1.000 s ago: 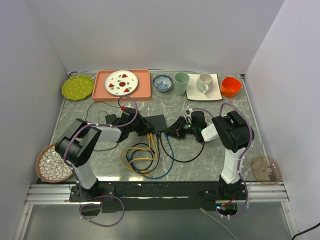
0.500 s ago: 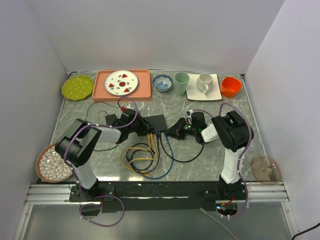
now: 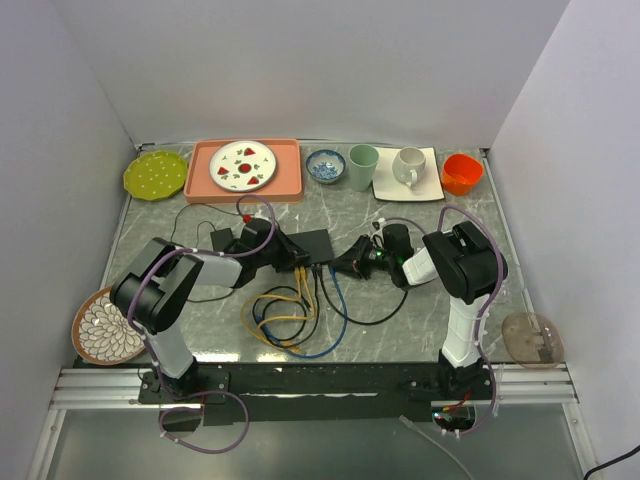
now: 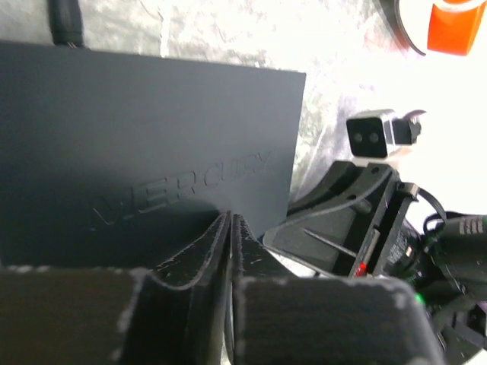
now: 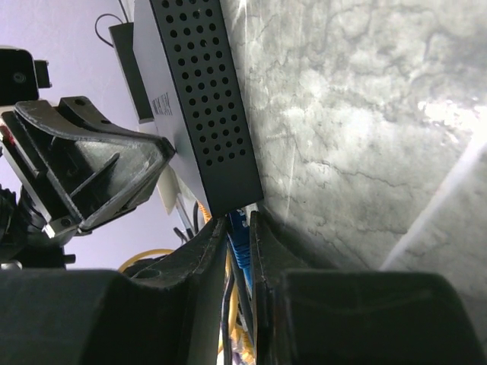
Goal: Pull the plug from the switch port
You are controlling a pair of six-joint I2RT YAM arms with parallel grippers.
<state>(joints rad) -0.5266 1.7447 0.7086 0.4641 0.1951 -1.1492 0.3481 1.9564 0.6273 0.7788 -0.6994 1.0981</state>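
switch [image 3: 318, 244] lies on the tabletop [image 3: 420, 318] between my arms. right pincer [image 5: 238, 222] clamps the blue plug [image 5: 241, 247] at its near edge, plug axis pointing toward the bases; left pincer [image 4: 230, 222], closed, rests on its top.

Seen from above, the switch [image 3: 318, 244] is lying half under both arms' fingers. Its sockets are showing far too small to tell which of the cables [image 3: 300, 285] is sitting in which. At the right wrist, the right gripper [image 5: 237, 222] is hiding most of the blue plug [image 5: 239, 237], so I am not managing to tell whether it is actually pinching it. At the left wrist, the left gripper [image 4: 230, 225] is blocking the part of the switch beneath it, while the picture's edges are cutting off one side of the switch and most of the orange cup [image 4: 456, 26].
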